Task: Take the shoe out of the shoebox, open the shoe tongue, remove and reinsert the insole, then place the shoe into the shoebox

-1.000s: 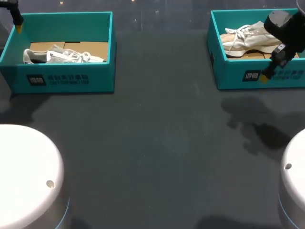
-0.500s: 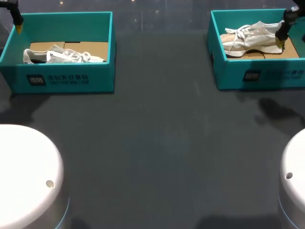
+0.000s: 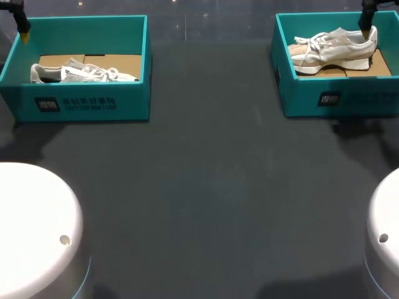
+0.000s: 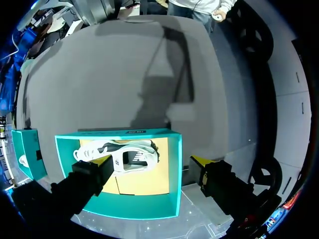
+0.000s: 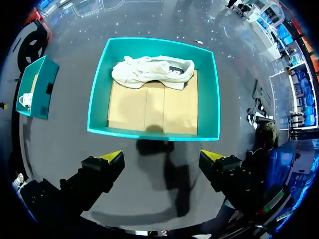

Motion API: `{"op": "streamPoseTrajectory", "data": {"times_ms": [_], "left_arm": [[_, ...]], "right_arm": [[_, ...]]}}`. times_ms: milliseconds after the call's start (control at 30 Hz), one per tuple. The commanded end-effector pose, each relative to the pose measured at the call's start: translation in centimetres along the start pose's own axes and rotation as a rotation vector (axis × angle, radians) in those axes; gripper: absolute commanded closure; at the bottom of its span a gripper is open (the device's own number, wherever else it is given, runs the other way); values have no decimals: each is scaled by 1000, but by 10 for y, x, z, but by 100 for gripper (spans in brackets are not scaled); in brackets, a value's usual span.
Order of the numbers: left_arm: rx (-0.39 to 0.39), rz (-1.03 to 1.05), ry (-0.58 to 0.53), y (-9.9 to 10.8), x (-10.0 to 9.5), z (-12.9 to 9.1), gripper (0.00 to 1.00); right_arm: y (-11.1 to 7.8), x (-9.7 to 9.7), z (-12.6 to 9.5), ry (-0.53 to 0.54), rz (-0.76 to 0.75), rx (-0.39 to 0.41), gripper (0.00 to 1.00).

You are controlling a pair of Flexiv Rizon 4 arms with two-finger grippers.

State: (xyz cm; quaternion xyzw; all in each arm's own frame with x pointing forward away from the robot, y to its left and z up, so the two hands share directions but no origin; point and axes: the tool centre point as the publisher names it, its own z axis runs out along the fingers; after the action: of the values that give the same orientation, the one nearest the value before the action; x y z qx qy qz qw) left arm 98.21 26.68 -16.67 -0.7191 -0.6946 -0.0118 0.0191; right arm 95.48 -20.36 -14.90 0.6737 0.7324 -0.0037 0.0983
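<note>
A dark grey table (image 3: 206, 187) (matte, faintly shadowed) spreads across everything.

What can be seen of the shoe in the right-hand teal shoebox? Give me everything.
The shoe is a cream-white lace-up sneaker with white laces, a thick pale sole and a fabric-looking upper. It lies lengthwise by the far wall of the teal shoebox, on its brown cardboard floor, toe toward the table's middle. Only the box touches it.

Your left base (image 3: 34, 212) and right base (image 3: 388, 208) are white, smooth domes, each with one small round hole (image 3: 65, 240) on top and a grey metallic band (image 3: 80, 280) below. Your left fingers (image 4: 84, 177) and right fingers (image 5: 94, 175) are black and blocky, with yellow wedge tips (image 4: 103, 160).
</note>
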Motion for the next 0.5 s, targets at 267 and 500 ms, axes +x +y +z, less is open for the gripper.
{"op": "streamPoseTrajectory", "data": {"times_ms": [267,500], "left_arm": [[-1,1,3,0,0,0,0],[-1,1,3,0,0,0,0]], "right_arm": [[34,-9,18,15,-7,40,0],[45,-19,27,-9,37,16,0]]}}
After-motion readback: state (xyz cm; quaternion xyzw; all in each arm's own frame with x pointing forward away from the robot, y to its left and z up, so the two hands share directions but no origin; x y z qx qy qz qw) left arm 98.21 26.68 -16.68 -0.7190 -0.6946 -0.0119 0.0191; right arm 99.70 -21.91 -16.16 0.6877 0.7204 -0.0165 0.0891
